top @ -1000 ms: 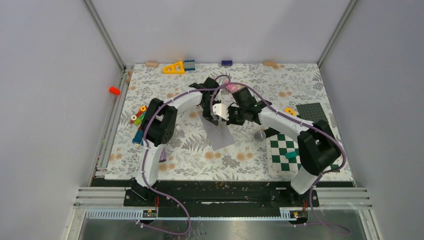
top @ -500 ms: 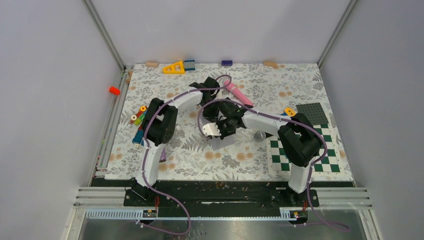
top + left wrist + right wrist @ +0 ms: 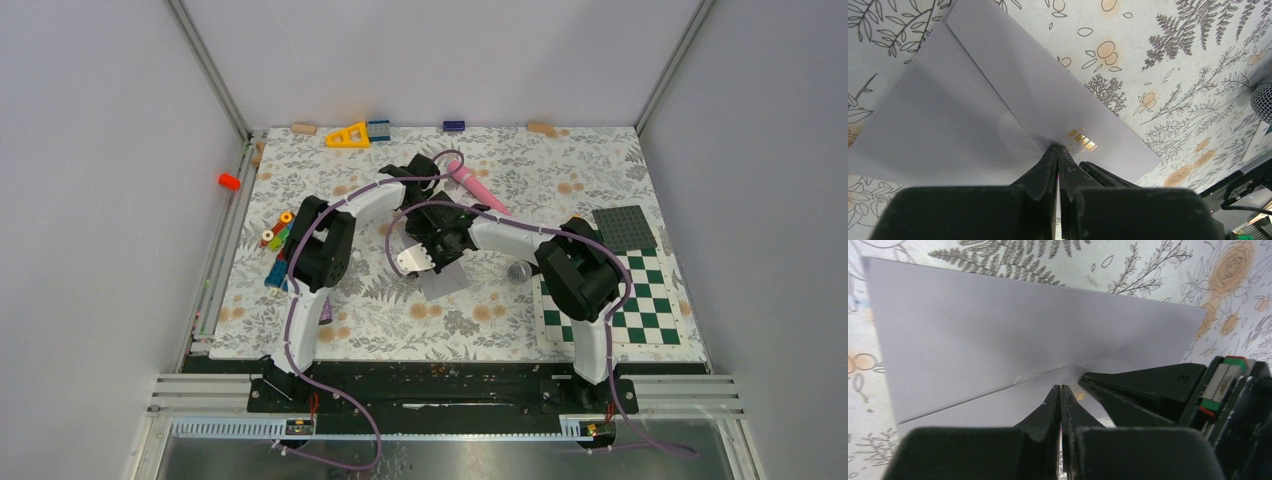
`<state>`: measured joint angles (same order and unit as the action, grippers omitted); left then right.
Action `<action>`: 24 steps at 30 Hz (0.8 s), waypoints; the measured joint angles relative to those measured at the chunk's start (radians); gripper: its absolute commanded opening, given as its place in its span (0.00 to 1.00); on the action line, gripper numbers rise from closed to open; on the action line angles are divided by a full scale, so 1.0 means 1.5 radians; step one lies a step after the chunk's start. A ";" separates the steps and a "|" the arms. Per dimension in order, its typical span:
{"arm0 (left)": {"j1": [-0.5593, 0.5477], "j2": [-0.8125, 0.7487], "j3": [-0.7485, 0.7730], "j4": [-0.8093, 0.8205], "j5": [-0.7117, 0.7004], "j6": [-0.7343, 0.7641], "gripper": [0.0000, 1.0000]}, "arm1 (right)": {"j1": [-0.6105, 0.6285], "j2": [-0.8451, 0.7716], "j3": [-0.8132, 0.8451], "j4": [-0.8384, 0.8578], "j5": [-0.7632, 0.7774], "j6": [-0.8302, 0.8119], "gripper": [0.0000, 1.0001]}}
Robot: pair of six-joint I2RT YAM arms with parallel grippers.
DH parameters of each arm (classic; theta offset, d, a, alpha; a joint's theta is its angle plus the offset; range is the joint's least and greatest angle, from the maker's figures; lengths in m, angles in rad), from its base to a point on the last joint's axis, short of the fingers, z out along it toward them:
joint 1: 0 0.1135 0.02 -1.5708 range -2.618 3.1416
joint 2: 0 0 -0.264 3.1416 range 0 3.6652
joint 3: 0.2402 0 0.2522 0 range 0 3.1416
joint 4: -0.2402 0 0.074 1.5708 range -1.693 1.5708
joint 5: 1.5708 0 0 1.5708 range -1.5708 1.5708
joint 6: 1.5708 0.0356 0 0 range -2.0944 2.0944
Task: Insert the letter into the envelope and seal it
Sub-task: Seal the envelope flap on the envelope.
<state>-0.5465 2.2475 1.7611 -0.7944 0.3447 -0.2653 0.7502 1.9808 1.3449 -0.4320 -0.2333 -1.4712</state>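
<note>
left gripper [image 3: 1058,150] had its two black fingers pressed fully together with nothing between them, and the tips rested on the pale grey-lavender rectangular paper envelope [image 3: 973,100]. right gripper [image 3: 1061,389] was closed just as tightly, its tips down on the same paper right beside the left ones, so the two pairs of fingers met almost tip to tip. the envelope lay flat near the middle of the white floral-print table covering [image 3: 330,190], partly hidden under the right wrist in the top view. in the left wrist view its long axis ran diagonally from upper left to lower right; in the right wrist view it ran nearly straight across. the pointed triangular flap lay folded down over the body, with its point at the fingertips, just beside a small gold striped mark [image 3: 1080,140]. with the flap down, what the envelope held could not be told. well to the right lay a green-and-white checkerboard mat [image 3: 650,310], a small grey ball [image 3: 518,270] sat between it and the envelope, and a pink pen-like stick [image 3: 478,187] lay behind the arms.
</note>
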 measured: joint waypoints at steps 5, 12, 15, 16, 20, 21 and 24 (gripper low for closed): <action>0.000 0.000 0.000 0.000 0.000 0.003 0.00 | 0.000 0.027 0.031 -0.003 0.009 -0.029 0.00; 0.001 0.000 0.000 -0.001 0.002 0.005 0.00 | 0.001 0.045 0.057 -0.037 0.018 -0.054 0.00; 0.001 0.000 0.000 -0.001 0.003 0.005 0.00 | 0.001 0.049 0.065 -0.050 0.020 -0.063 0.00; 0.001 0.000 0.000 -0.001 0.003 0.006 0.00 | 0.001 0.050 0.066 -0.053 0.020 -0.065 0.00; 0.001 0.000 0.000 -0.001 0.003 0.008 0.00 | 0.002 0.053 0.077 -0.073 0.019 -0.070 0.00; 0.001 0.000 0.000 -0.001 0.002 0.008 0.00 | 0.002 0.054 0.080 -0.077 0.018 -0.070 0.00; 0.001 0.000 0.000 -0.001 0.003 0.009 0.00 | 0.007 0.054 0.082 -0.080 0.015 -0.070 0.00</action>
<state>-0.5453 2.2475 1.7611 -0.7952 0.3485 -0.2516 0.7601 2.0621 1.4673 -0.5526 -0.2108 -1.5757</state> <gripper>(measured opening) 0.005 0.015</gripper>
